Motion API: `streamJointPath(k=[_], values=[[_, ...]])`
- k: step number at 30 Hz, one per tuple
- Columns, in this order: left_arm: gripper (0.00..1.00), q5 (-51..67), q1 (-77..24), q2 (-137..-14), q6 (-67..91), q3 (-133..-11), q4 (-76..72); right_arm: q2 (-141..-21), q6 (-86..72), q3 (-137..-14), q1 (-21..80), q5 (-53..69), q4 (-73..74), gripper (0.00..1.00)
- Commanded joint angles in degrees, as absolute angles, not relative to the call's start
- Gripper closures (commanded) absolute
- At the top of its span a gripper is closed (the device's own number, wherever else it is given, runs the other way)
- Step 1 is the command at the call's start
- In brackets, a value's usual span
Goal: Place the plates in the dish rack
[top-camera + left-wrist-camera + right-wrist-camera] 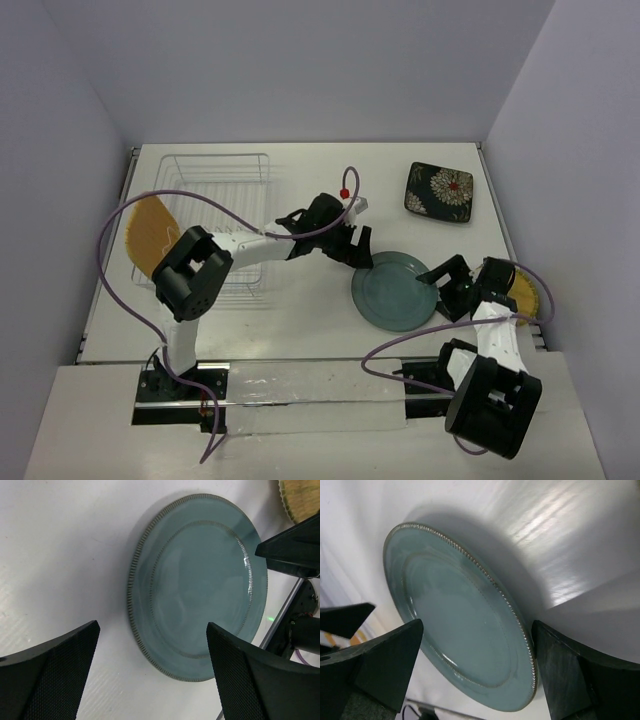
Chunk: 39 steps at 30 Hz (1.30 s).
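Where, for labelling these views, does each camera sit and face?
Top external: above, behind the bases, looking down on the table; left arm and right arm show.
Left wrist: on the left arm, facing down at the teal plate; open jaws frame it.
Right wrist: on the right arm, viewing that plate obliquely between open jaws.
Shared: all three see the plate.

Left gripper (356,258) spread wide, right gripper (438,284) likewise
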<state>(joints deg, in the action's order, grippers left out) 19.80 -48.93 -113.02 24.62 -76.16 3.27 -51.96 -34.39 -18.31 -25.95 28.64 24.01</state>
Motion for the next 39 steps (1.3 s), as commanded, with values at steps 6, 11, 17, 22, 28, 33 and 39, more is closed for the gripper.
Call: streamJointPath(k=[6, 11, 17, 22, 28, 33, 39], values=[[0.32, 27.6, -49.1, -116.9, 27.4, -72.5, -3.3, -57.7, -30.5, -15.2, -26.0, 38.4, 20.7, 0.04], [0.54, 25.4, -49.3, -117.9, 28.0, -71.4, -2.5, -59.7, -30.0, -16.1, -26.0, 39.1, 20.1, 0.04], [0.79, 21.3, -49.4, -119.5, 27.2, -72.7, -0.2, -60.0, -29.3, -16.1, -26.0, 40.3, 19.6, 0.04], [1.00, 23.0, -49.4, -120.1, 28.2, -72.5, -1.0, -58.1, -27.5, -16.5, -25.7, 46.2, 18.8, 0.06], [1.00, 22.4, -49.4, -121.1, 29.4, -73.2, -1.3, -49.3, -28.1, -20.0, -20.9, 50.1, 18.6, 0.09], [1.00, 22.4, -49.4, -123.5, 31.2, -75.2, -0.4, -46.6, -30.4, -22.7, -17.2, 50.6, 17.8, 0.09], [1.00, 22.3, -49.3, -123.3, 31.8, -74.7, -1.7, -46.2, -33.4, -23.3, -15.9, 51.8, 13.7, 0.13]])
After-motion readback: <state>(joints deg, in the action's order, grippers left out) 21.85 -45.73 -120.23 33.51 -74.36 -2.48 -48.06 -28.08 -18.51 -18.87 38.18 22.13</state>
